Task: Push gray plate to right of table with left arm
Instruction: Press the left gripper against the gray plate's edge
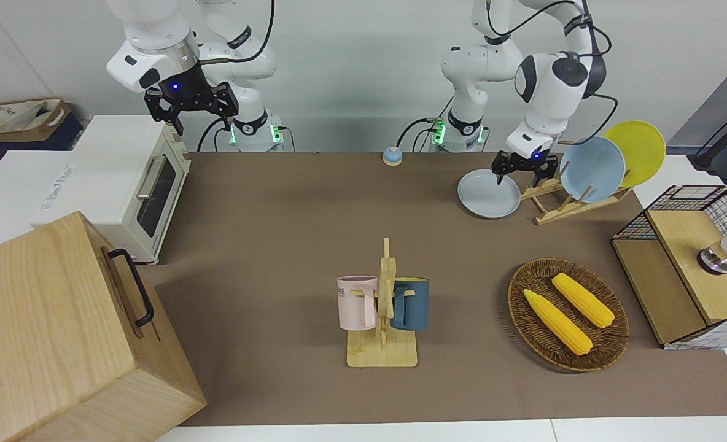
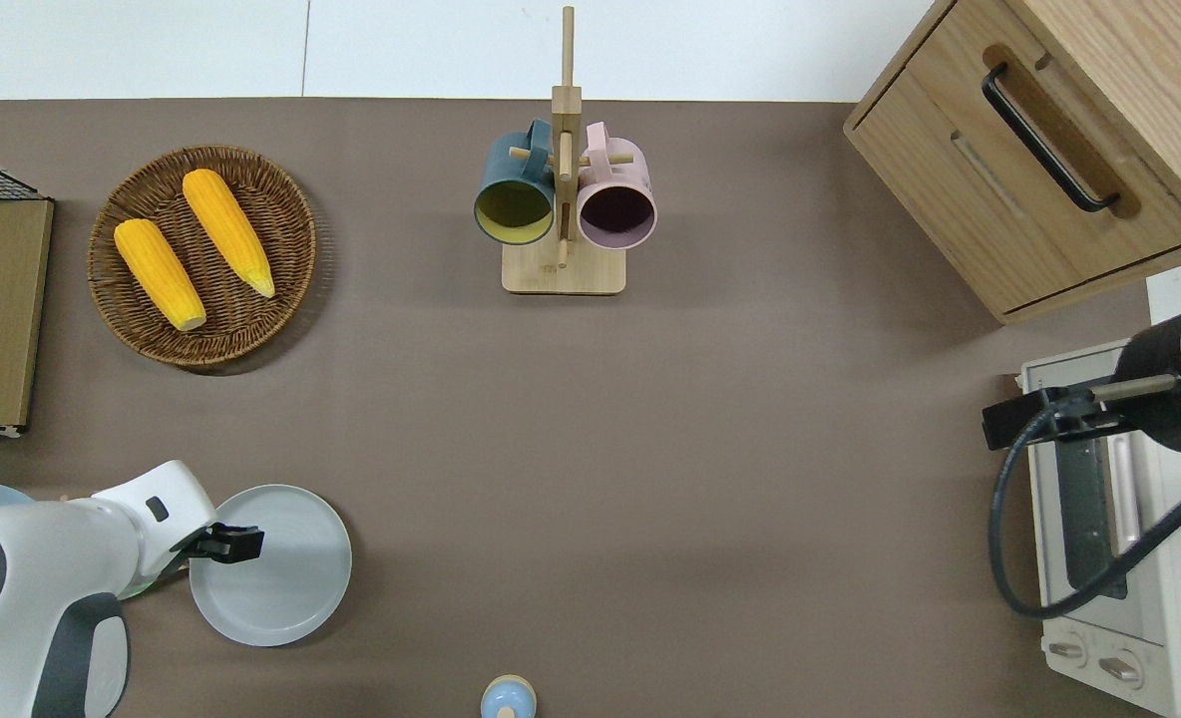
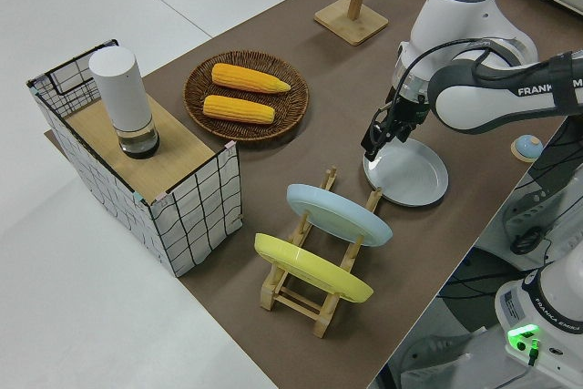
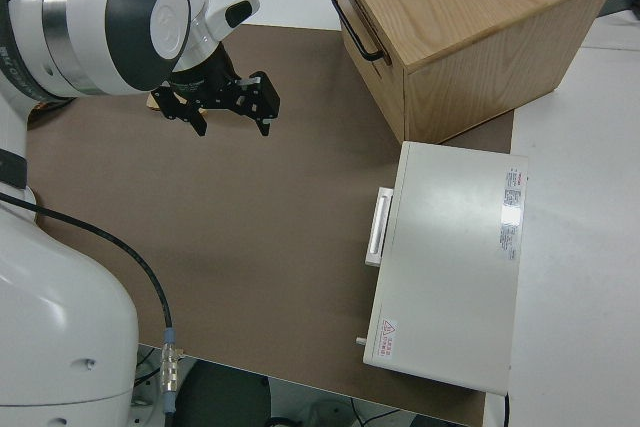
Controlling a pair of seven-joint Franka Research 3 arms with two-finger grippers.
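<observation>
The gray plate lies flat on the brown table, close to the robots at the left arm's end; it also shows in the overhead view and the left side view. My left gripper is open and low over the plate's edge that faces the wooden dish rack, as the overhead view shows. I cannot tell whether it touches the plate. My right gripper is open and its arm is parked.
The dish rack beside the gray plate holds a sky-blue plate and a yellow plate. A corn basket, a mug tree, a bell, a toaster oven and a wooden drawer box stand on the table.
</observation>
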